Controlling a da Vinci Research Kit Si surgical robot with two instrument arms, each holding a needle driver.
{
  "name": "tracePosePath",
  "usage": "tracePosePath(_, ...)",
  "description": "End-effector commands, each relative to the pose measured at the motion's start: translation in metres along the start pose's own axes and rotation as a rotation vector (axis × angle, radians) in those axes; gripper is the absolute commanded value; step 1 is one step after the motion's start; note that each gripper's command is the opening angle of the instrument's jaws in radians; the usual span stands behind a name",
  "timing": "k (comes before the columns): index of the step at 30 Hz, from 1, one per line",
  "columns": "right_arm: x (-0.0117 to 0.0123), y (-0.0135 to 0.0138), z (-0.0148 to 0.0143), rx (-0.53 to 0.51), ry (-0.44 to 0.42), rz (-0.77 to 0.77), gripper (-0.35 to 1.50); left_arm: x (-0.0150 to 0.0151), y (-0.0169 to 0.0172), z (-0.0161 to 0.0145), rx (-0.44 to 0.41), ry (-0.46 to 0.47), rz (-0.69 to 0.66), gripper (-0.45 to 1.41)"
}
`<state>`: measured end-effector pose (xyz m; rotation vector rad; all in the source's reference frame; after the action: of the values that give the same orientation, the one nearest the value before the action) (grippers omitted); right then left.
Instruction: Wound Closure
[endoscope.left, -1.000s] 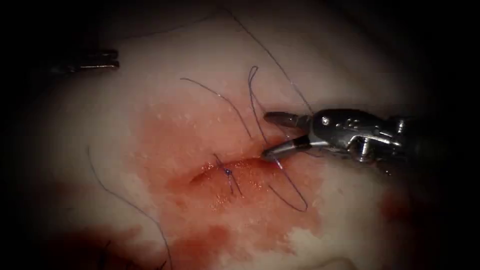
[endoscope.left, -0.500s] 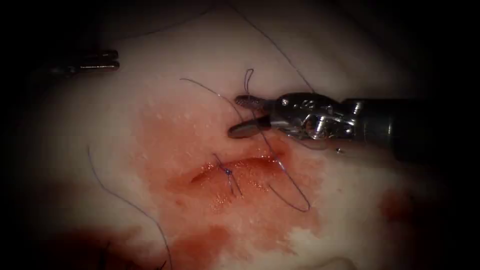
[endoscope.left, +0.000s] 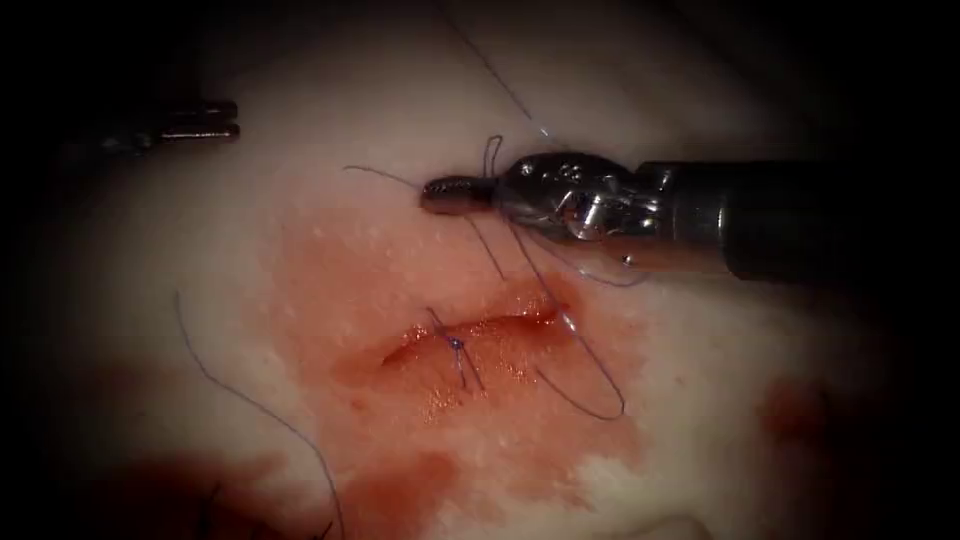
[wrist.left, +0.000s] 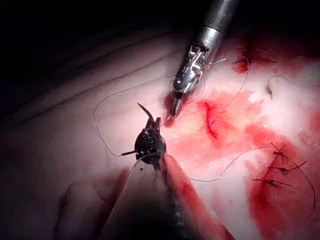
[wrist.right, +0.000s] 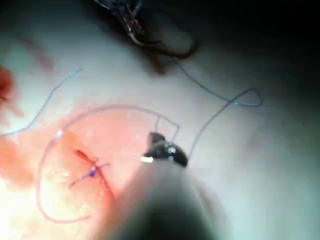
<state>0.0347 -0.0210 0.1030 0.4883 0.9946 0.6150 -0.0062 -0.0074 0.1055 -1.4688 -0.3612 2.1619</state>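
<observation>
The cut (endoscope.left: 470, 332) lies in the red-stained tissue (endoscope.left: 330, 260) with one knotted stitch (endoscope.left: 455, 343) across it. Thread (endoscope.left: 585, 385) leaves the cut's right end and loops below it. My right tool (endoscope.left: 455, 193) hovers above the cut with its jaws shut on a strand of thread (endoscope.left: 385, 176) that trails off to the left. The same tool (wrist.left: 176, 106) and its grip (wrist.right: 159, 150) are seen close up. Far to the left of the cut, my left tool (endoscope.left: 205, 120) stays shut; it (wrist.left: 151, 125) holds the curved needle (wrist.left: 143, 110), which is clear of the tissue.
A long loose strand (endoscope.left: 230, 390) curves across the tissue at the lower left. Older stitches (wrist.left: 277, 167) sit in a red patch away from the cut. Red fluid (endoscope.left: 420, 480) pools below the cut. Another strand (endoscope.left: 500, 80) runs up and away behind the right tool.
The right tool has risen from the cut's right end, moved up and to the left, and shut its open jaws on the strand above the cut. The left tool has not moved.
</observation>
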Motion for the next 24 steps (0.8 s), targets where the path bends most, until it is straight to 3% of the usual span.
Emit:
tracePosePath(1, 0.0005, -0.0005, 0.0004, 0.012, 0.000, -0.004, -0.35, -0.0002, -0.0002, 0.0007, -0.004, 0.001, 0.002, -0.45)
tracePosePath(5, 0.0010, -0.0012, -0.0010, 0.025, -0.001, 0.000, -0.35, -0.0003, -0.0001, 0.0008, -0.004, 0.001, 0.002, -0.45)
tracePosePath(9, 0.0019, -0.0023, -0.0051, 0.049, 0.035, 0.020, -0.35, -0.0005, 0.0000, 0.0008, -0.005, -0.002, 0.005, -0.45)
tracePosePath(13, 0.0028, -0.0026, -0.0072, 0.030, 0.063, 0.011, -0.35, -0.0007, 0.0002, 0.0009, -0.007, -0.001, 0.007, -0.45)
tracePosePath(18, 0.0033, -0.0027, -0.0072, 0.023, 0.080, 0.014, -0.35, -0.0011, 0.0005, 0.0011, -0.008, -0.006, 0.012, -0.45)
tracePosePath(19, 0.0031, -0.0028, -0.0064, 0.017, 0.081, 0.011, -0.08, -0.0011, 0.0006, 0.0013, -0.009, -0.005, 0.012, -0.45)
tracePosePath(21, 0.0029, -0.0029, -0.0056, 0.011, 0.081, 0.002, 0.64, -0.0009, 0.0008, 0.0016, -0.010, -0.004, 0.011, -0.45)
tracePosePath(22, 0.0028, -0.0029, -0.0054, 0.011, 0.081, -0.004, 0.89, -0.0009, 0.0009, 0.0017, -0.012, -0.003, 0.011, -0.45)
tracePosePath(23, 0.0028, -0.0029, -0.0054, 0.007, 0.082, -0.010, 1.13, -0.0007, 0.0011, 0.0021, -0.012, -0.002, 0.010, -0.45)
tracePosePath(24, 0.0028, -0.0029, -0.0055, 0.008, 0.082, -0.010, 1.16, -0.0006, 0.0012, 0.0023, -0.015, -0.001, 0.010, -0.45)
